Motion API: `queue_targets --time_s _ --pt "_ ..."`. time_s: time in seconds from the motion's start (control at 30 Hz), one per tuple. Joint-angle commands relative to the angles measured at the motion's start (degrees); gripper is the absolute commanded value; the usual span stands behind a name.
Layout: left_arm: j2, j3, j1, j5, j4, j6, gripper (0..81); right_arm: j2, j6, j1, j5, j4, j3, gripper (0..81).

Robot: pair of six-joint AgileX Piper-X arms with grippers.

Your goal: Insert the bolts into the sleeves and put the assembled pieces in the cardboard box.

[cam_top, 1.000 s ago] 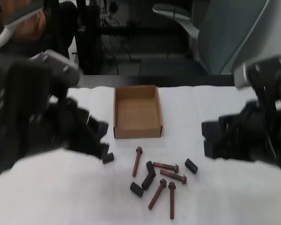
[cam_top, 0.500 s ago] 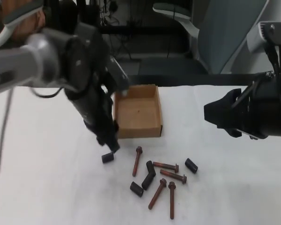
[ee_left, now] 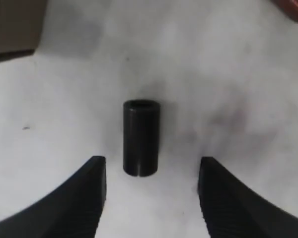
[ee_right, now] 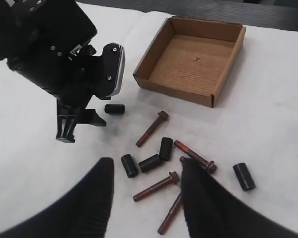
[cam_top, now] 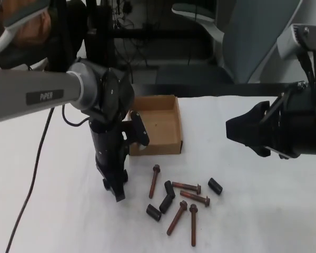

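White cloth-covered bench (cam_top: 268, 211) fills the lower high view. Grey-tubed left arm (cam_top: 47, 95) enters from frame left; its black wrist points down at centre-left. Black right arm (cam_top: 284, 129) sits at the right edge, mid-height. Open-topped brown cardboard box (cam_top: 154, 148) is at centre, just beside the left wrist. On the right gripper (ee_right: 145, 171) the fingers are apart, holding nothing, off to the right of the loose parts. On the left gripper (ee_left: 150, 166) the fingers are apart, straddling one short black cylindrical sleeve (ee_left: 141, 136) that lies flat on the cloth, gap either side, no contact. Five reddish-brown flanged bolts (cam_top: 155, 180) and four more black sleeves (cam_top: 215, 186) lie loose below the box, lower centre. Two of those sleeves touch.
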Motion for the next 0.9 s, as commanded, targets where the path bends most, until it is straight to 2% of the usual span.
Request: queue_targets --time_s 0.0,0.1,0.17,0.37,0.4,0.43,0.47,0.53,0.7,0.87 --pt "0.24 -0.67 0.03 1.41 -3.65 -0.35 52.8 -0.01 0.16 -0.22 -0.44 -0.10 -0.63 41.3" --pt "1.21 -0.67 -0.07 2.19 -5.83 -0.48 52.5 -0.01 0.16 -0.22 -0.44 -0.10 -0.63 41.3" --pt "2.28 -0.79 -0.07 1.44 -5.64 -0.48 49.1 -0.01 0.16 -0.22 -0.42 0.01 -0.63 41.3" --pt "6.61 -0.79 -0.07 -0.15 -4.75 -2.89 26.3 0.98 0.91 -0.22 2.60 4.49 -0.63 41.3" --pt "7.00 -0.79 -0.07 -1.11 -4.27 -4.08 18.8 1.85 1.61 -0.22 3.62 5.71 -0.63 41.3" --pt "7.08 -0.79 -0.07 -2.04 -3.66 -6.12 7.4 3.01 2.28 -0.22 3.90 6.49 -0.63 41.3" --pt "7.06 -0.79 -0.07 -2.49 -2.44 -8.25 1.4 4.45 2.97 -0.22 3.69 7.26 -0.63 41.3" --pt "5.60 -0.79 0.04 -0.86 -0.63 -10.42 1.8 7.53 3.97 -0.03 3.40 7.74 -0.63 41.3" --pt "-3.62 0.99 1.87 12.65 -3.06 -19.90 1.8 17.21 6.02 1.83 2.13 7.77 -0.63 41.3" --pt "-19.98 7.64 4.08 14.01 -13.43 -24.99 1.8 25.59 7.79 5.32 2.62 5.18 -0.63 41.3"
